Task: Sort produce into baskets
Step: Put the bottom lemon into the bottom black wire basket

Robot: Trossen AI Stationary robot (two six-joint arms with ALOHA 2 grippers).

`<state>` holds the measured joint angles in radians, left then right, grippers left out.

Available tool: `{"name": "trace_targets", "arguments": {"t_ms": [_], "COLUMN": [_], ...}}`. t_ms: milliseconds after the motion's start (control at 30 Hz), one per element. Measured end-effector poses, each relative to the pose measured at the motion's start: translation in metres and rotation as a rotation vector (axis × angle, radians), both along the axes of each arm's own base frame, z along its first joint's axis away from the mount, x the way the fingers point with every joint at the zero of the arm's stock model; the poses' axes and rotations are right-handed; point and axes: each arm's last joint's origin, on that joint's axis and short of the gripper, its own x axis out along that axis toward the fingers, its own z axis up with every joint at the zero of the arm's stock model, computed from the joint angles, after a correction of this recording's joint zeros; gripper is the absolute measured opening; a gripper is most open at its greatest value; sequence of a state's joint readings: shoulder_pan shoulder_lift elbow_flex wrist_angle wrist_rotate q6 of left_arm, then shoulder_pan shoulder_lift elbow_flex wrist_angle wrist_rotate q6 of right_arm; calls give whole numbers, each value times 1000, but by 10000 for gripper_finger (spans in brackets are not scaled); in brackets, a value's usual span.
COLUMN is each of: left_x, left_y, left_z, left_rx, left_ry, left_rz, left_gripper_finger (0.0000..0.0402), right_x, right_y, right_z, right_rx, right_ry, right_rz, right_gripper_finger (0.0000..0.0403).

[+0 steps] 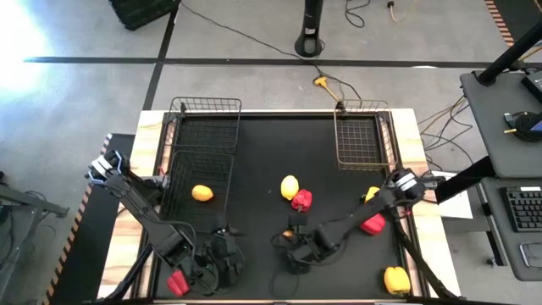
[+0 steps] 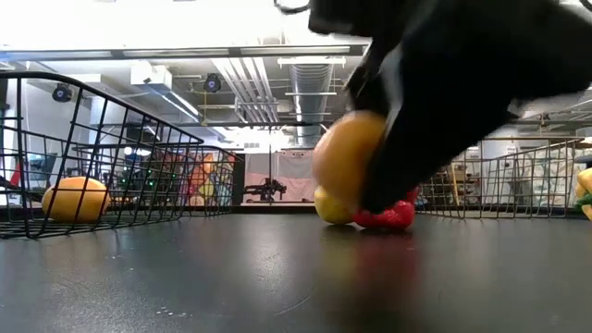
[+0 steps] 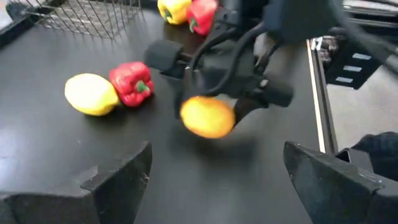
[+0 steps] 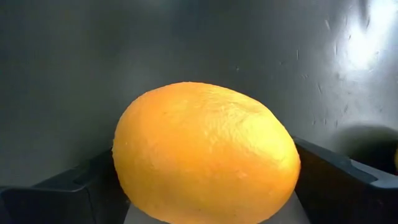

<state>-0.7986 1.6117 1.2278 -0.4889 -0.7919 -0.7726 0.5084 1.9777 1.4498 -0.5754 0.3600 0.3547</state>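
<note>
The right arm reaches in low over the near middle of the black table (image 1: 254, 169), its right gripper (image 1: 292, 240) clamped around an orange lemon (image 3: 207, 116) held just above the surface. The left gripper (image 1: 222, 258) waits near the front edge, fingers spread wide. Behind, a yellow lemon (image 1: 290, 186) touches a red pepper (image 1: 301, 200); another orange lemon (image 1: 201, 193) sits in the left basket (image 1: 179, 169).

There are three wire baskets: a far left basket (image 1: 206, 100), a near left basket (image 1: 212, 169) and a far right basket (image 1: 360, 140).

There are eight pieces of produce:
- Three lemons: a yellow lemon (image 1: 290, 186), an orange lemon (image 1: 201, 193) and a second orange lemon (image 1: 288, 233).
- Three red peppers: a middle red pepper (image 1: 301, 200), a right red pepper (image 1: 373, 224) and a near left red pepper (image 1: 178, 283).
- Two yellow peppers: a right yellow pepper (image 1: 371, 193) and a near right yellow pepper (image 1: 395, 279).
</note>
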Motion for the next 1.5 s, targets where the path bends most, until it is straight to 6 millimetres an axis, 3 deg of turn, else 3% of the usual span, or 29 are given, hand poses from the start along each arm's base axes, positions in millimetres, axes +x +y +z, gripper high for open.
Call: {"name": "trace_targets", "arguments": {"t_ms": [100,233,600,933,1300,1500], "left_x": [2,3,23,48,96,116], "left_y": [-1,-2,13,12,32,29], "left_z": [-4,-8,-12,-39,-73,-93], "left_rx": [-19,-39,-52,-39,-82,-98], "left_ry": [13,16,1,32,45,6], "left_rz": [6,23,106,99,108,164], "left_gripper_finger": [345,345,345,345,345,345], "right_x": [6,7,-1,-35,-83,-100], "right_y": [-3,-5,-8,12,30,37], "right_z": [-15,-19,-2,33,77,88], "right_rx": [-15,-17,-8,-9,-36,-47], "right_ry": [21,23,40,70,-39,-98], "right_rz": [-7,-19,-43,-31,-134,-185], "right_gripper_finger": [370,380,382,382,382,382]}}
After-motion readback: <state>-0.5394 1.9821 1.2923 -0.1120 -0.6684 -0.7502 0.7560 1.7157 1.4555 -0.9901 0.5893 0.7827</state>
